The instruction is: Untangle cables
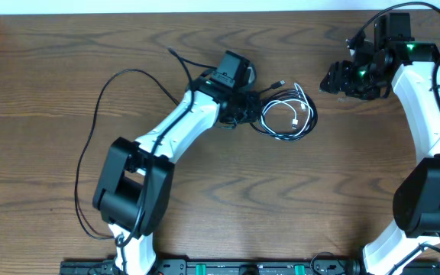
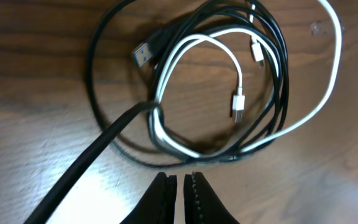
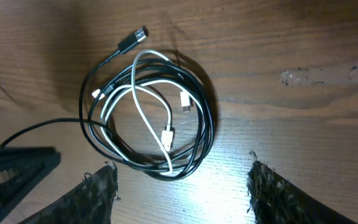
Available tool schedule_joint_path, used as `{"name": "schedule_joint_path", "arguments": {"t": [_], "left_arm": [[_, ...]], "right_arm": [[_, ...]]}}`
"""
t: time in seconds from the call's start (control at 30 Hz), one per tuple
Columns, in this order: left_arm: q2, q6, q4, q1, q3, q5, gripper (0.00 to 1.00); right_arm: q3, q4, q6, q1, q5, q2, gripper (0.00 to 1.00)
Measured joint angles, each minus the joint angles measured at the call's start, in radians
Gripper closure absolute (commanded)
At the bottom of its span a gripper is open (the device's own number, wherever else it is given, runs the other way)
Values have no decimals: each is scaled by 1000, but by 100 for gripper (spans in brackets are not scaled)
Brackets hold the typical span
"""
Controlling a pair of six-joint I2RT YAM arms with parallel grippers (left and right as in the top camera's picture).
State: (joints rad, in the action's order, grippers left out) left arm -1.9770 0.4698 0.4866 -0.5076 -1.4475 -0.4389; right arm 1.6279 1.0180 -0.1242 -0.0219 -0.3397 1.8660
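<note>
Just ahead of my left claw [image 2: 182, 177], whose fingers are pressed together on nothing, both cords lie in one flat coil [image 3: 207, 124] on the table [image 1: 52, 46]. The white cord [image 2: 337, 65] is threaded inside the loops of the black cord [image 2: 92, 81]. My right claw [image 3: 182, 167] stands off on the coil's other side, apart from it, spread wide and empty. The danger, as I judge it, is a pinch that takes both colours where they run touching along the edge nearest my left claw. Pulling then would drag the whole bundle or tighten it. The white plug end [image 2: 238, 102] could also snag on a black loop. A dark strand [image 2: 98, 154] slants back from the coil past my left claw. I cannot tell whether it is cord or arm wire, and tugging it blindly could shift everything.
</note>
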Motion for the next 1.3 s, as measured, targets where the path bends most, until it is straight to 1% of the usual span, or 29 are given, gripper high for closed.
{"name": "schedule_joint_path", "arguments": {"t": [0.13,0.23,0.27,0.3,0.37,0.4,0.67,1.13,1.17,1.23,1.3], "left_arm": [[-33,37,-47,-27,0,45,88],[-58,60,-88,-43,0,79,83],[-66,71,-102,-47,0,92,83],[-74,80,-111,-50,0,106,76],[-87,105,-119,-56,0,140,72],[-93,117,-120,-59,0,157,71],[-129,163,-121,-71,0,229,71],[-142,163,-121,-89,1,255,72],[-142,163,-121,-95,2,256,72],[-142,163,-121,-110,3,258,78],[-142,163,-121,-127,10,259,81]], "right_arm": [[0,8,6,0,0,0,34],[0,12,14,0,0,0,34],[0,14,15,0,0,0,35],[0,15,16,0,1,0,34],[0,17,19,0,2,0,34],[0,18,21,0,3,0,34],[0,19,23,0,5,0,34],[0,19,23,0,11,0,33],[0,19,23,0,12,0,33],[0,19,23,0,15,0,33],[0,21,23,0,16,0,33]]}}
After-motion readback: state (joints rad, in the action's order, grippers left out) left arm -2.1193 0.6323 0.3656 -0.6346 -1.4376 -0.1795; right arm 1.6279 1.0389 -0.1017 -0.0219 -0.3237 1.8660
